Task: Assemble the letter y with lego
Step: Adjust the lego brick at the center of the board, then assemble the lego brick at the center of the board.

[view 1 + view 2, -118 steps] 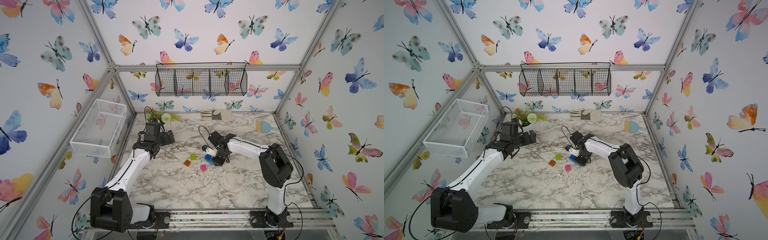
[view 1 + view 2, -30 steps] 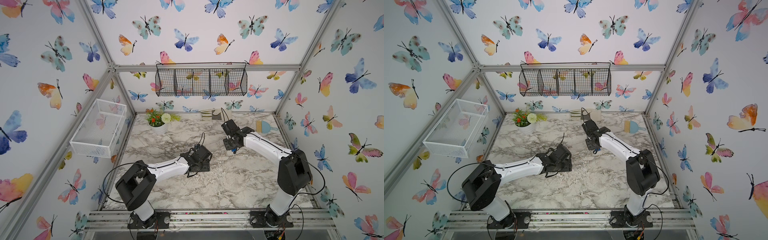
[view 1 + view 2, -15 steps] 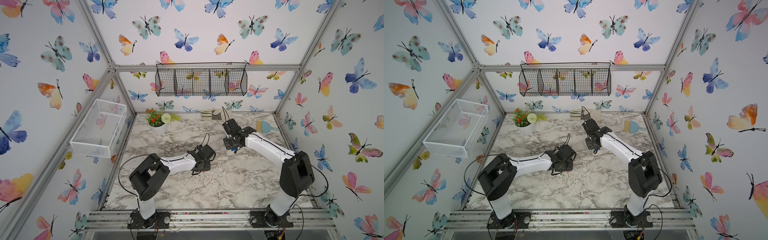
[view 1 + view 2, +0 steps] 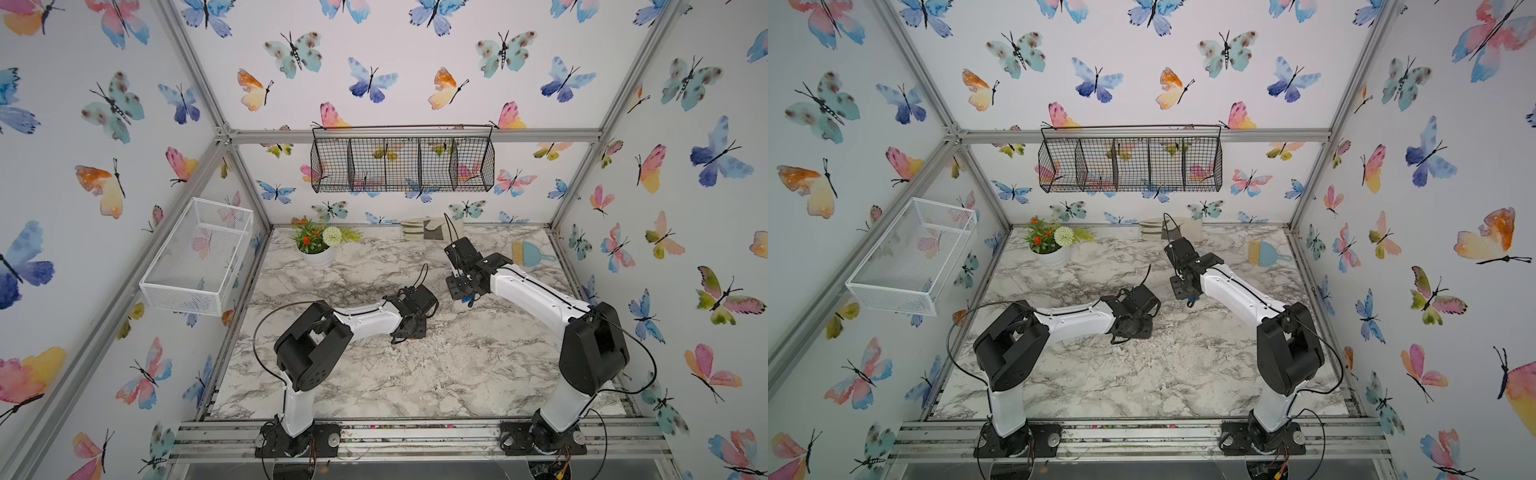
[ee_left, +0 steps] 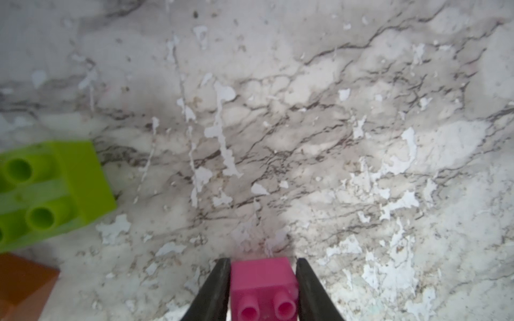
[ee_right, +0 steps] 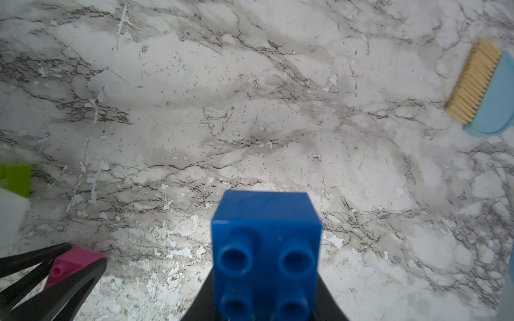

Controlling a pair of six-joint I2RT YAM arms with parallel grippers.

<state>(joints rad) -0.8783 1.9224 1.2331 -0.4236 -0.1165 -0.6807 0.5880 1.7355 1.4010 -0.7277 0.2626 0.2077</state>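
My left gripper (image 5: 263, 261) is shut on a pink lego brick (image 5: 262, 283) down at the marble table (image 5: 306, 125). A lime green brick (image 5: 55, 189) and an orange brick (image 5: 22, 286) lie close beside it. My right gripper (image 6: 265, 291) is shut on a square blue brick (image 6: 265, 244), held above the table with its studs toward the camera. The right wrist view also catches the pink brick (image 6: 73, 261) between the left fingers. In both top views the left gripper (image 4: 409, 330) (image 4: 1131, 330) sits mid-table and the right gripper (image 4: 467, 297) (image 4: 1190, 297) behind it. The letter y is out of view.
A flower pot (image 4: 318, 245) stands at the back left. A blue hand brush (image 4: 530, 253) lies at the back right, also seen as the brush (image 6: 478, 86). A white wire basket (image 4: 199, 253) hangs on the left wall and a black wire basket (image 4: 401, 160) on the back wall.
My left gripper has closed on the pink brick after reaching in towards the middle of the table. The right arm has stayed nearly still with the blue brick.
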